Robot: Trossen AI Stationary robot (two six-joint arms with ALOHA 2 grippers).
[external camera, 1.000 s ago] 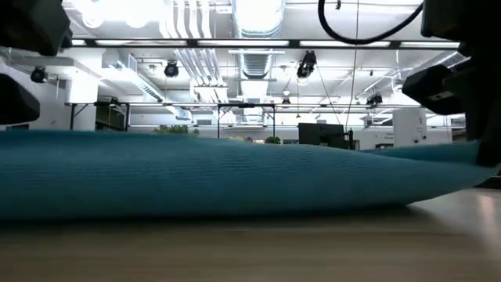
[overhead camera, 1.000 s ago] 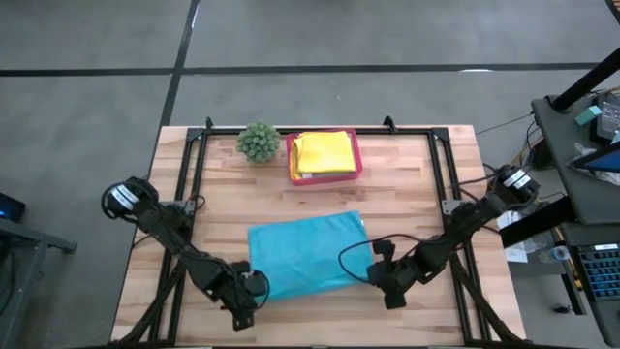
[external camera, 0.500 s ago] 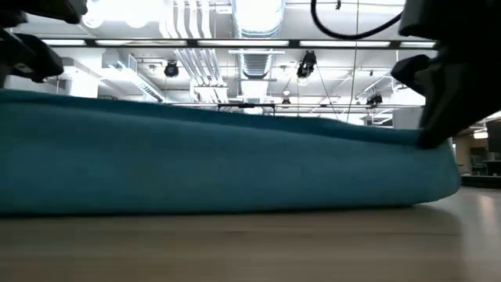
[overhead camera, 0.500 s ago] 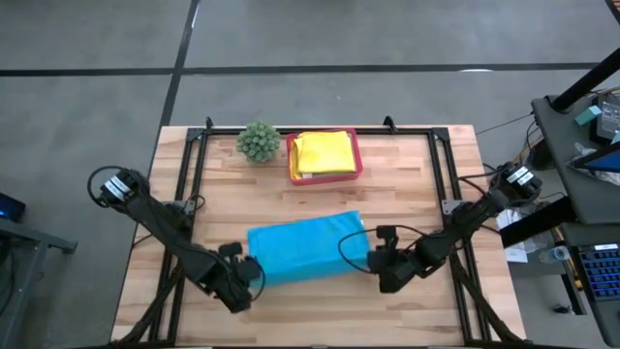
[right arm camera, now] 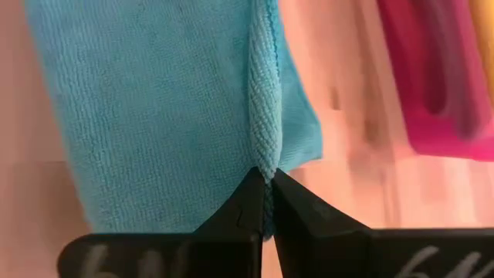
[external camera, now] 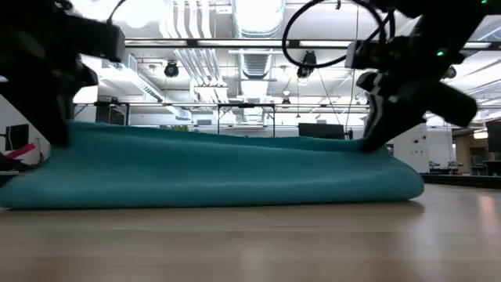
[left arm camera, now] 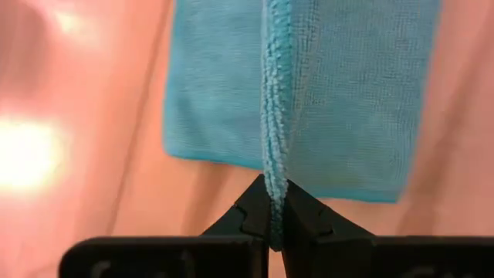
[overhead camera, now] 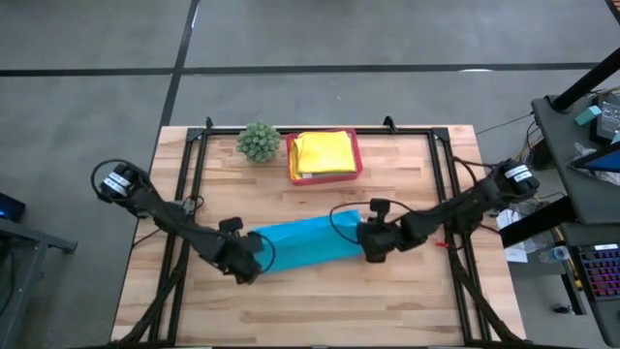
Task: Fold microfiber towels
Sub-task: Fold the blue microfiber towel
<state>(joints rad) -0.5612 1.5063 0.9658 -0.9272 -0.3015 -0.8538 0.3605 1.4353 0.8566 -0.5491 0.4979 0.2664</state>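
Observation:
A teal towel (overhead camera: pixel 305 247) lies mid-table as a narrow band, its near edge raised and carried over the rest. My left gripper (overhead camera: pixel 254 254) is shut on its left end and my right gripper (overhead camera: pixel 366 242) on its right end. In the low view the towel (external camera: pixel 211 168) is a long hump resting on the wood, with a dark gripper at each end. Yellow towels (overhead camera: pixel 325 152) lie stacked in the pink tray (overhead camera: pixel 356 165) at the far edge. My left gripper pinches the towel's hemmed edge (left arm camera: pixel 274 185) between its two fingers, at the left end. The fingers slant steeply down from the near side. That edge is lifted, and the rest (left arm camera: pixel 347 93) lies on the table beneath. One layer or several, I cannot tell. My right gripper pinches the hemmed edge (right arm camera: pixel 263 158) at the towel's right end between its two fingers, slanting down from the near right. The held edge stands clear of the table, and the cloth below it (right arm camera: pixel 154 100) rests on the wood.
A small round green plant (overhead camera: pixel 258 142) stands left of the pink tray (right arm camera: pixel 432 85). A black frame (overhead camera: pixel 190 174) runs along the table's left, right and far sides. Bare wood lies between the towel and the near edge.
Both grippers have gone toward the far edge and slightly up, tipping further downward, each still shut on the towel's near edge. That edge has been lifted and carried over the rest, so the towel looks narrower from above. Its far edge has stayed in place.

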